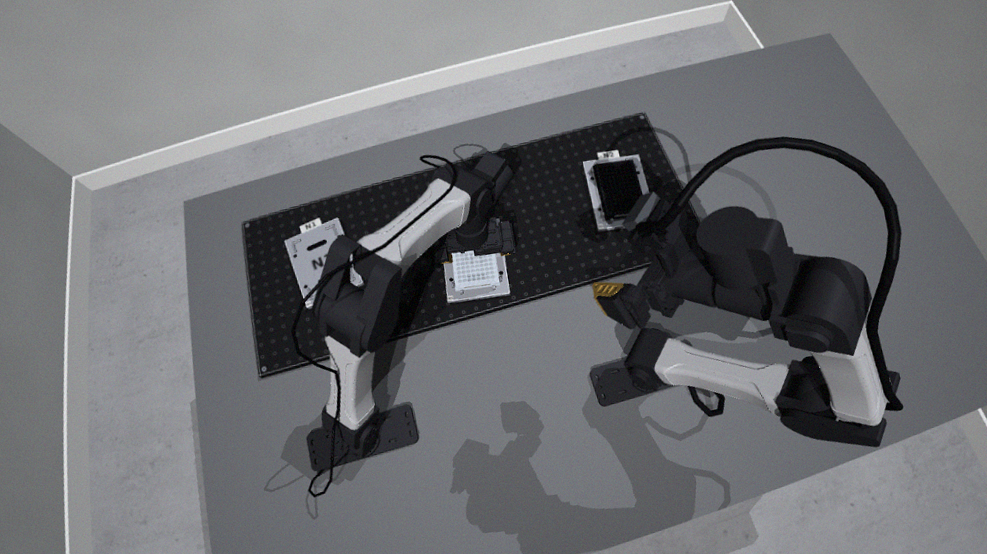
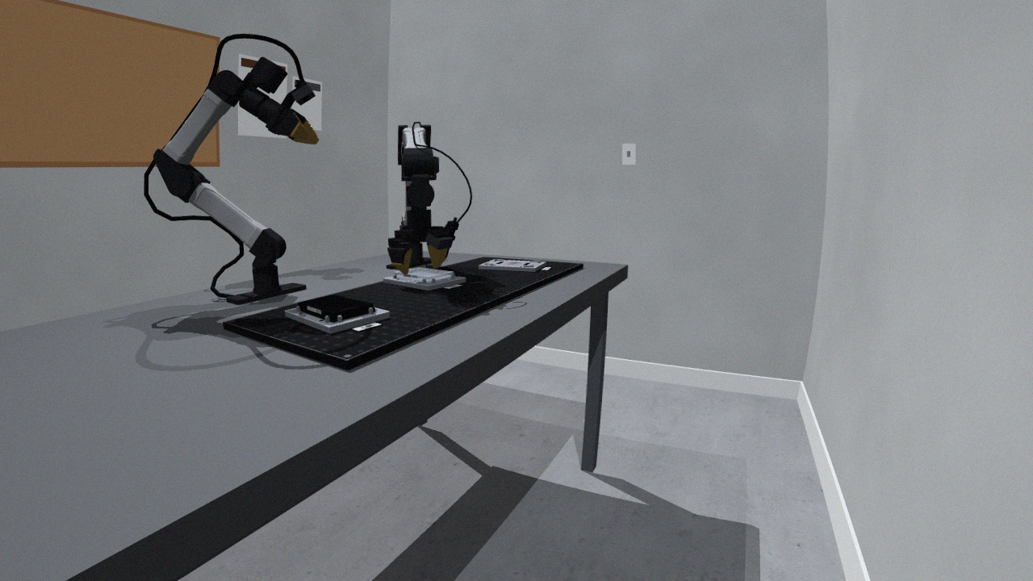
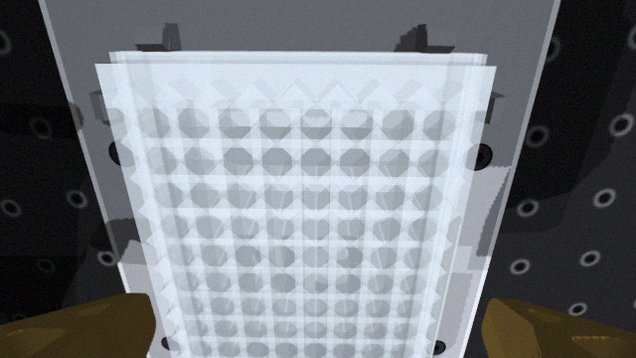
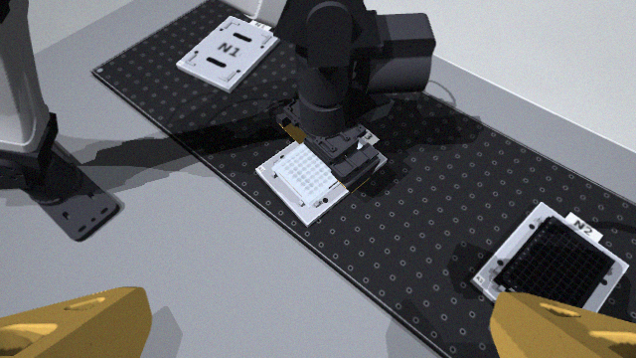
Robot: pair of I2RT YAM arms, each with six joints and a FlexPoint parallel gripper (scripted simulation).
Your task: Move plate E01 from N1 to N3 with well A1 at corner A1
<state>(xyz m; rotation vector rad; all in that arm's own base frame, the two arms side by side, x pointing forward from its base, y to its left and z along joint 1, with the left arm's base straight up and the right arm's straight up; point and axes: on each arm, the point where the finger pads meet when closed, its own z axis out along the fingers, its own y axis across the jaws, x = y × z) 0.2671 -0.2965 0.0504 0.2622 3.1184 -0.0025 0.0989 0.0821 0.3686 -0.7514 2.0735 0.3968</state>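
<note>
Both your jaws are wide open, holding nothing; if your left gripper (image 1: 479, 256) (image 2: 420, 269) (image 3: 318, 311) drifts towards three o'clock while lifting, it could drag the pale plate (image 1: 475, 271) (image 2: 426, 273) (image 3: 303, 199) (image 4: 308, 174).

In the left wrist view, the near end of the pale plate (image 1: 475, 271) (image 2: 427, 273) (image 3: 308, 209) (image 4: 305, 174) is cut by the lower edge. In the top view, the left arm (image 1: 359, 293) (image 2: 417, 169) (image 4: 325, 65) covers part of nest N1 (image 1: 310, 275) (image 2: 491, 267) (image 4: 209, 75). In the right wrist view, one finger of the right gripper (image 2: 307, 131) (image 4: 320, 318) hides a corner of the black plate (image 1: 619, 187) (image 2: 336, 306) (image 4: 558, 259), and the sign of N3 (image 4: 370, 138) is partly covered.
</note>
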